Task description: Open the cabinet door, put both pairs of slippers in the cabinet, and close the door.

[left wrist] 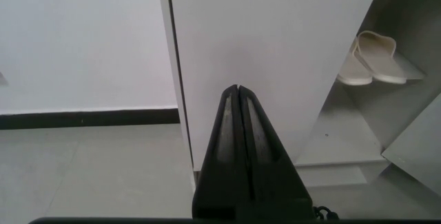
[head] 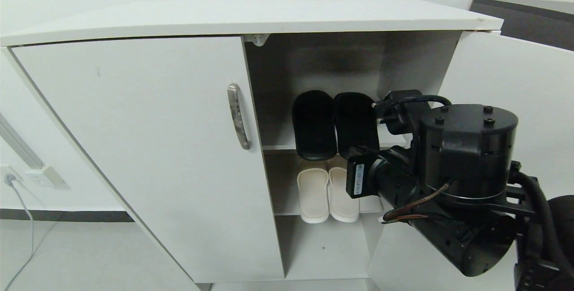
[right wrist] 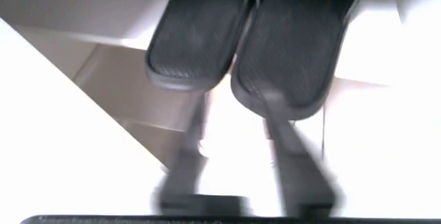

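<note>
The white cabinet [head: 251, 15] has its left door [head: 148, 147] closed and its right door [head: 506, 93] swung open. A pair of black slippers [head: 334, 125] lies on the upper shelf, heels hanging over the shelf edge. A pair of white slippers [head: 327, 194] lies on the shelf below. My right arm [head: 448, 170] is in front of the open half, at the black pair's right side. My right gripper [right wrist: 236, 107] is open just below the black slippers' [right wrist: 248, 38] heels, holding nothing. My left gripper [left wrist: 238, 93] is shut and empty, low before the closed door [left wrist: 269, 45], with the white slippers [left wrist: 372, 58] off to one side.
The closed door carries a metal handle [head: 237, 116]. The bottom shelf [head: 323, 250] of the open half is bare. A wall socket with a cable [head: 9, 179] sits low on the wall left of the cabinet. Grey floor [left wrist: 89, 169] lies in front.
</note>
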